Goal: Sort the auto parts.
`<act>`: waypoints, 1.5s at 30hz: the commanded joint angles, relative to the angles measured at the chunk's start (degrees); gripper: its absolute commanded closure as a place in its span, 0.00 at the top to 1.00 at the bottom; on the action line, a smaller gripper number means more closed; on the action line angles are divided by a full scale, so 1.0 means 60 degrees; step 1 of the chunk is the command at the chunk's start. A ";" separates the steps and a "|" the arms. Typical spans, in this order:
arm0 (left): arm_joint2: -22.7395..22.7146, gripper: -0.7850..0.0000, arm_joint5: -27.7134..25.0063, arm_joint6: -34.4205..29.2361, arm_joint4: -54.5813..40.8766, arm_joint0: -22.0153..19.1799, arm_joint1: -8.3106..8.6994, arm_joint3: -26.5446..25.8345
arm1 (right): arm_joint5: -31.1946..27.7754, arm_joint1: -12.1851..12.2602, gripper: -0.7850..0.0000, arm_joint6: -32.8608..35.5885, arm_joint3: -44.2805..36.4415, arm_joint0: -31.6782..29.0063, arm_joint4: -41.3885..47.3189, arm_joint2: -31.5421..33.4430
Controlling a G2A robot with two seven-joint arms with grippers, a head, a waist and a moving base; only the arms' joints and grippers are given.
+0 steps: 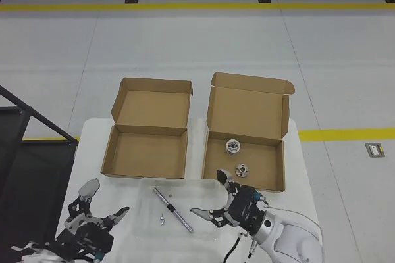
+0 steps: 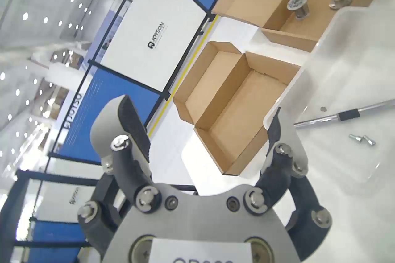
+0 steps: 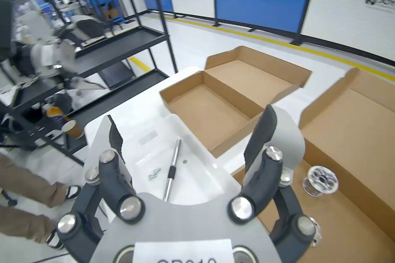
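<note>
I am holding my left pincer (image 1: pixel 107 200) wide open over the near left corner of the desk (image 1: pixel 95 141), just beside the left end of the tray (image 1: pixel 191 192). Nothing is sitting between its fingers. My right pincer (image 1: pixel 209 194) is also standing open and gripping nothing. It is hovering over the right end of the tray, close to the near wall of the right box (image 1: pixel 263 164).

The clear tray is lying along the near edge of the desk, in the middle. Inside it a thin metal rod (image 1: pixel 172 209) with a dark sleeve is lying flat and slanted. Two small screws (image 1: pixel 162 217) are lying just beside it, on the side of my left pincer.

The left box (image 1: pixel 145 154) and the right box are standing side by side at the far edge of the desk, both with lids folded back. Two round metal parts are resting in the right box, one (image 1: pixel 232 145) near its far wall and the other (image 1: pixel 241 171) near its near wall, a little apart.
</note>
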 commanded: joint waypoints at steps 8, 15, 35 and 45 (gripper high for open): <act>-0.0021 1.00 -0.0864 -0.0212 0.0300 -0.0243 0.0071 -0.0522 | -0.0788 0.0076 1.00 0.0098 -0.0145 -0.0224 0.0141 0.0124; -0.0021 1.00 -0.0864 -0.0212 0.0300 -0.0243 0.0071 -0.0522 | -0.0788 0.0076 1.00 0.0098 -0.0145 -0.0224 0.0141 0.0124; 0.0919 1.00 -0.4457 0.5610 0.7548 -0.2714 0.1570 -0.0369 | -0.2493 0.0427 1.00 -0.1832 -0.0461 0.0463 -0.1949 -0.0871; 0.2117 1.00 -0.3955 0.6113 0.8436 -0.3200 0.2165 0.0195 | -0.2330 0.0539 1.00 -0.1899 -0.0696 0.0026 -0.2332 -0.0593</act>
